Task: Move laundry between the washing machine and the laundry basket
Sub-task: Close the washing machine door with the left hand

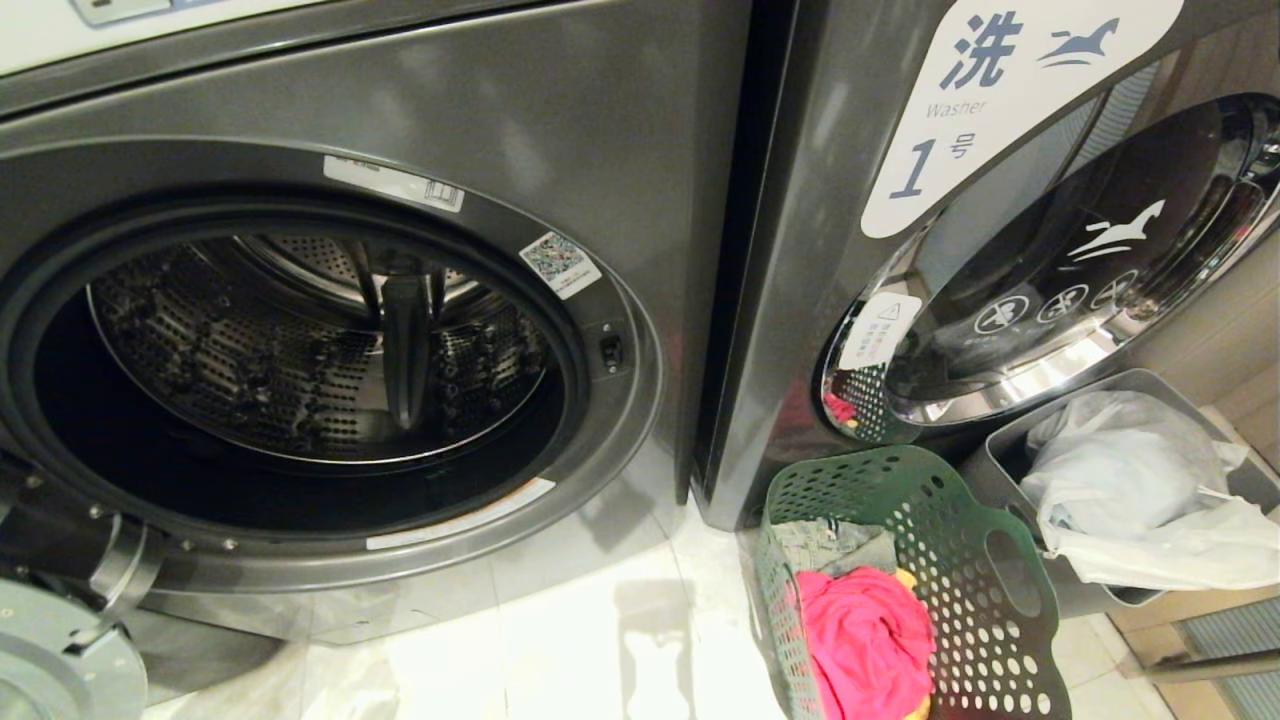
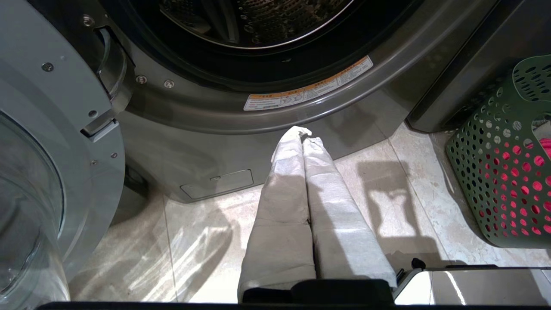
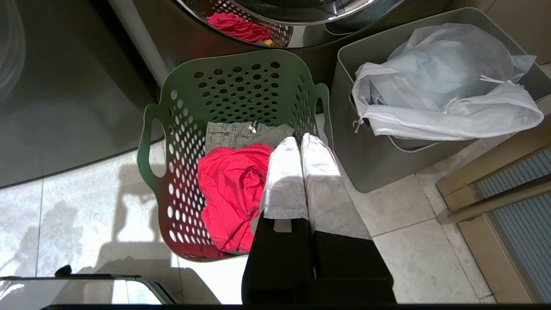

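Grey front-loading washing machine (image 1: 620, 130), door open; green perforated plastic laundry basket (image 3: 241, 86) holding crumpled red garment (image 3: 232, 189); left claw (image 2: 302, 134) and right claw (image 3: 300, 142) both closed, empty

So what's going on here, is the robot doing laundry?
It seems about to start. The washer stands open with its drum looking empty, and the green basket on the floor beside it holds a pink garment and a denim piece. Nothing is being handled yet: the left hand hangs shut below the washer's opening, and the right hand hangs shut above the basket, both empty.
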Tool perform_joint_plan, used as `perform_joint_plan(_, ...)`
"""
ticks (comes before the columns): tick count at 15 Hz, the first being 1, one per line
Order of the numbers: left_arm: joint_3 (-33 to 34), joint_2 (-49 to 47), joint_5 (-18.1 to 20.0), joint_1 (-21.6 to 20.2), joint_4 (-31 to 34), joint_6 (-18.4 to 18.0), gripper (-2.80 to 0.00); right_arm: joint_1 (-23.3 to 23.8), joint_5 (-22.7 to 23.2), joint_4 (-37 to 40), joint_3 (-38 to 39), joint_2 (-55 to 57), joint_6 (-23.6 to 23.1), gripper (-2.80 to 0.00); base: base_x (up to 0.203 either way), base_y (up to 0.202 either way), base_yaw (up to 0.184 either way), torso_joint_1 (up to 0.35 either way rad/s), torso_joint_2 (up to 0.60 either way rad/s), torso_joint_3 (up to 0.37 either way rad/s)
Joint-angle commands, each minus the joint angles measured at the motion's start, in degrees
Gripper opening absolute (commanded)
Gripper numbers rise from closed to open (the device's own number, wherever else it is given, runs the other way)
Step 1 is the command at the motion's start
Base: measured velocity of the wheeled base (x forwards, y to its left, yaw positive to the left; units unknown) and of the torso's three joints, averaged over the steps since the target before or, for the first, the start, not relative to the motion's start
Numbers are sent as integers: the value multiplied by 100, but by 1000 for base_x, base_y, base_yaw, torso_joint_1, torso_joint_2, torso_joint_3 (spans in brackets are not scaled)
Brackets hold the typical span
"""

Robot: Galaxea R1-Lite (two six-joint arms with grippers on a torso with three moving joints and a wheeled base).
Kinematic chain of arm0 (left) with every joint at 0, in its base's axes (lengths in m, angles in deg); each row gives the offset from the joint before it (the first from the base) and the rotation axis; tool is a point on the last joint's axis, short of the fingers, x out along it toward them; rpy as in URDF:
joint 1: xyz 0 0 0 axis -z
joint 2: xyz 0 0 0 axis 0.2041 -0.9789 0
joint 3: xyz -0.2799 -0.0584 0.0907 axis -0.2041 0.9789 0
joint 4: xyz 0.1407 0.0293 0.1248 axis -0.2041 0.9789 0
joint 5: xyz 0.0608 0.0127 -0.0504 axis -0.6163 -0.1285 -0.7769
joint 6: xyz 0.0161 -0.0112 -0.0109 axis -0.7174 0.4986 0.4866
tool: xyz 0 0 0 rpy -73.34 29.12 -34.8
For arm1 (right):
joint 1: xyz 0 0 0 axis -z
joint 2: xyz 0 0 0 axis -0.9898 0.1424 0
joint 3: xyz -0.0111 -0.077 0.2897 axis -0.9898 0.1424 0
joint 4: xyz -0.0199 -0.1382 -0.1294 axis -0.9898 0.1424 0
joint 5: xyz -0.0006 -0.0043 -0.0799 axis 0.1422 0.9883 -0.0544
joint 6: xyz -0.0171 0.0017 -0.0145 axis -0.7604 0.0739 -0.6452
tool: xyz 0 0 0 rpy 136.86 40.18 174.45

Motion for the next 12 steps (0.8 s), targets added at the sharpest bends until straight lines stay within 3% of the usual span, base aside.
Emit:
perform_joint_plan(1,0,0,2,-2,-5,-2,-280,0,1,0,9,9,1,-280,0,0,0,0,0,0)
perform_joint_plan(12,0,0,2,-2,-5,-2,-280,0,2,0,1,9,10,-280,0,0,0,1,2,175)
